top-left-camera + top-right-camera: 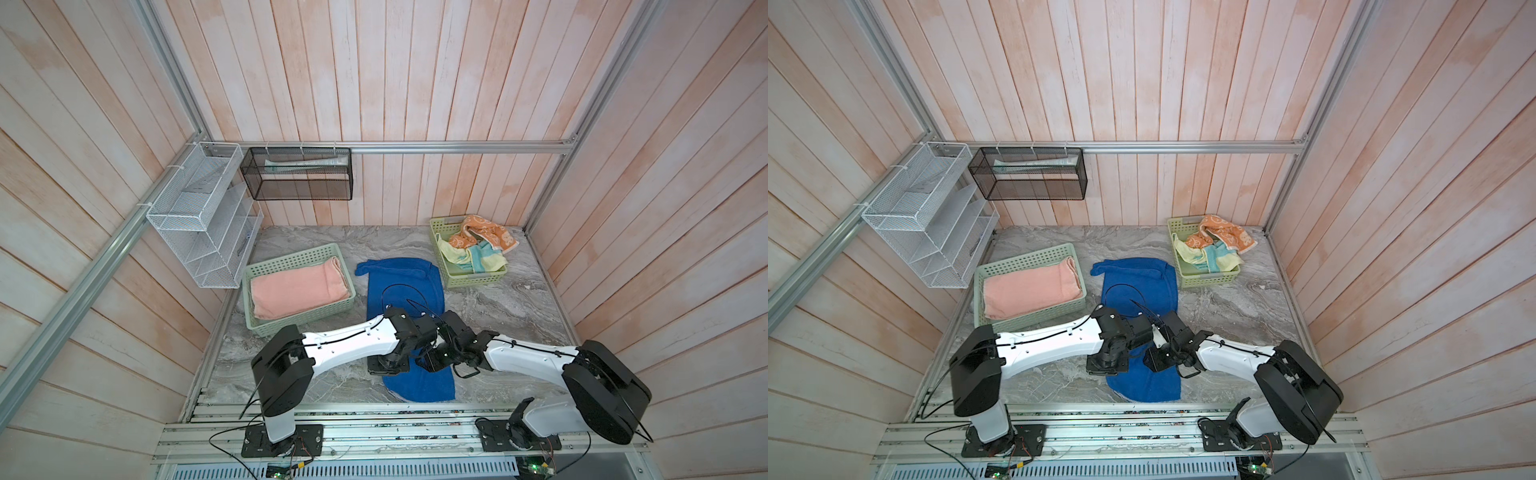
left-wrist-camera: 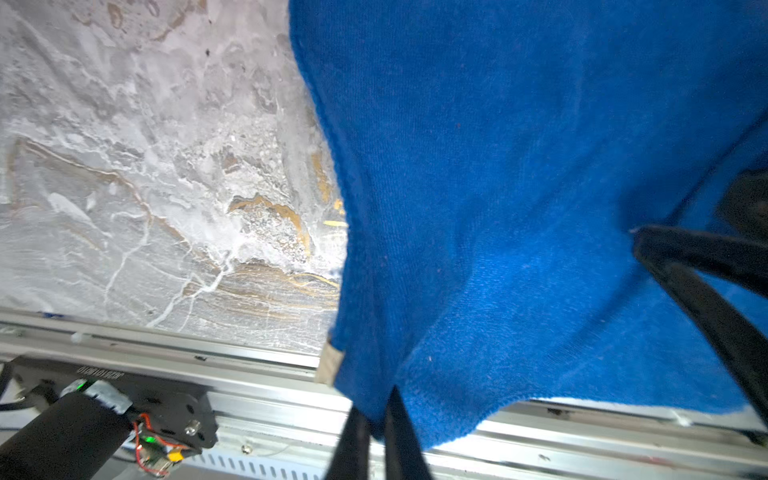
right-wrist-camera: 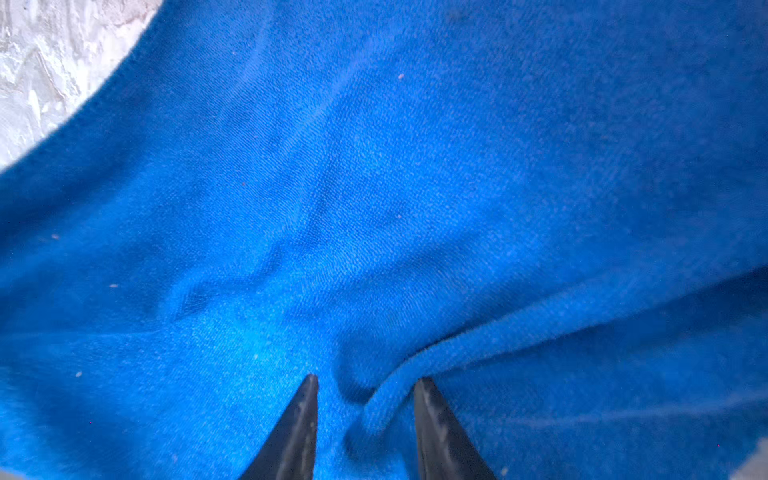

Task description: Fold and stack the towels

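The royal blue towel (image 1: 403,286) (image 1: 1138,282) lies lengthwise on the marble table, its far end bunched. At its near end both arms meet. My left gripper (image 2: 376,405) (image 1: 384,365) is shut on the blue towel's (image 2: 498,208) near edge, which hangs above the front rail. My right gripper (image 3: 365,380) (image 1: 432,359) stands open on the blue towel (image 3: 374,208), a raised ridge of cloth between its fingers. The pink towel (image 1: 299,291) lies folded in the left green basket (image 1: 291,253). The orange towel (image 1: 490,235) and the pale yellow towel (image 1: 478,257) lie crumpled in the right green basket (image 1: 473,280).
A white wire rack (image 1: 199,216) and a black mesh basket (image 1: 299,174) hang on the back-left walls. An aluminium rail (image 1: 374,415) runs along the table's front edge. Wooden walls close in three sides.
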Available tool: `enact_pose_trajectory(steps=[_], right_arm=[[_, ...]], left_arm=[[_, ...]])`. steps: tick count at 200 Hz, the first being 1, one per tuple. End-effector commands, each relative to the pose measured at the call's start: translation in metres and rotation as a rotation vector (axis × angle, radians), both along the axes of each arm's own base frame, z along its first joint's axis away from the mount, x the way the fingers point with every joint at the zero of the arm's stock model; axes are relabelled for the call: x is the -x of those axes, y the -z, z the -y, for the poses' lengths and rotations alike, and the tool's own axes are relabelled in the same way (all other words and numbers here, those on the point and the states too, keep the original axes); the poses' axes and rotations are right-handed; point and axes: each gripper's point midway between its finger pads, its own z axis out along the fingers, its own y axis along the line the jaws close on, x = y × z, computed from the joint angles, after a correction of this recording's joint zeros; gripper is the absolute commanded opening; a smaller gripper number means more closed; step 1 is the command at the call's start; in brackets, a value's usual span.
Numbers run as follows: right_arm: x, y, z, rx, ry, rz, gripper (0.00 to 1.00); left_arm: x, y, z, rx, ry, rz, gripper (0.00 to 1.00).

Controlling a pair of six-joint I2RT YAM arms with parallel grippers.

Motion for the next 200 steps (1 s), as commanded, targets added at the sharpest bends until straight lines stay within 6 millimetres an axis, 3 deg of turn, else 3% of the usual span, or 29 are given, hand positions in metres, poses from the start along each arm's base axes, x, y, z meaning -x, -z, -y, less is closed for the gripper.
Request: enact_pose_trajectory(steps=[1, 28, 88, 104, 142, 200], right_arm=[[0.026, 0.032, 0.023, 0.114, -0.016, -0.102, 0.40], [0.027, 0.032, 0.023, 0.115, -0.013, -0.105, 0.40], [0.027, 0.040, 0.027, 0.149, 0.000, -0.124, 0.40], [0.027, 0.043, 0.028, 0.160, 0.002, -0.136, 0.40], [0.026, 0.040, 0.028, 0.169, 0.010, -0.138, 0.40], [0.030, 0.045, 0.028, 0.180, 0.015, -0.169, 0.40]], left_arm=[[0.007, -0.014, -0.022, -0.146, 0.035, -0.014, 0.42], [-0.004, -0.019, -0.004, 0.052, 0.009, 0.064, 0.49], [0.006, 0.014, -0.038, 0.405, -0.130, 0.060, 0.44], [0.001, 0.021, -0.045, 0.537, -0.202, 0.077, 0.44], [0.001, 0.017, -0.026, 0.912, -0.225, 0.154, 0.35], [0.004, 0.030, -0.012, 1.011, -0.224, 0.109, 0.33]])
